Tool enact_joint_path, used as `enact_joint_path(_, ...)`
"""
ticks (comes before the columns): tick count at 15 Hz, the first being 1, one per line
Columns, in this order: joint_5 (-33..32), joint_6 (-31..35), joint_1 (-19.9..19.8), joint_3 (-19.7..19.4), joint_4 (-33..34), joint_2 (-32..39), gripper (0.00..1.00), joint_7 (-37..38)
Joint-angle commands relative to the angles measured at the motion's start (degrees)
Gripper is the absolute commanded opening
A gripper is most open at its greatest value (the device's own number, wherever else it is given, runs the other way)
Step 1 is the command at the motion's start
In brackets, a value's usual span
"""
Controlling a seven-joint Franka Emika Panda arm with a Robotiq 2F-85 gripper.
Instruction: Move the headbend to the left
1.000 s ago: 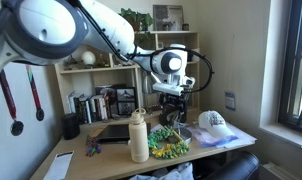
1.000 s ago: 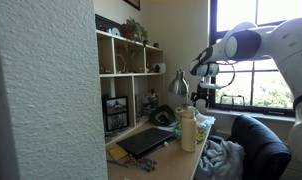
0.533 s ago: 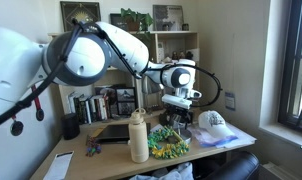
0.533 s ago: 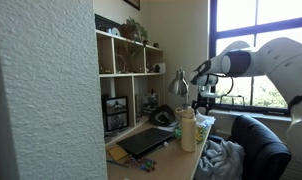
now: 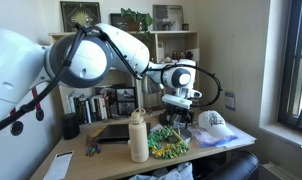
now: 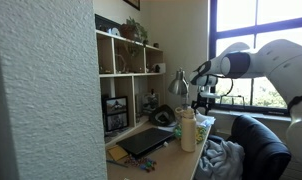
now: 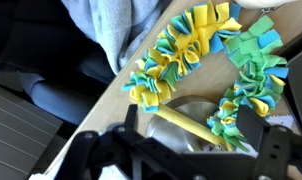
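Note:
The headbend (image 5: 169, 143) is a bushy ring of green and yellow leaf-like pieces lying on the desk between the bottle and the white cap. In the wrist view it curves across the top right (image 7: 191, 45). My gripper (image 5: 174, 108) hangs a short way above it, apart from it; it also shows in an exterior view (image 6: 203, 100). In the wrist view the gripper (image 7: 191, 125) is open and empty, with a dark finger on each side. A round metal lamp base with a yellow strap (image 7: 176, 118) shows between the fingers.
A tall cream bottle (image 5: 139, 137) stands left of the headbend. A white baseball cap (image 5: 213, 122) lies to its right. A dark laptop (image 5: 113, 131) and a small dark multicoloured clump (image 5: 93, 146) lie further left. Grey cloth (image 7: 116, 25) hangs at the desk's front edge.
Over the last second the gripper came down toward the headbend and shifted a little to the right. In the last half second it was still coming down.

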Motion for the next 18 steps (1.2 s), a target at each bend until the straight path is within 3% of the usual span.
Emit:
enact_joint_path(1, -0.8, 1.8, 1.4, -0.7, -5.3, -2.3, 1.00, 1.7)
enact_joint_path(9, -4.5, 5.8, 1.7, -1.3, -9.1, 0.0, 1.00, 6.3)
enact_joint_path(18, -2.9, 11.4, 0.6, -0.5, -7.1, 5.6, 1.00, 8.6)
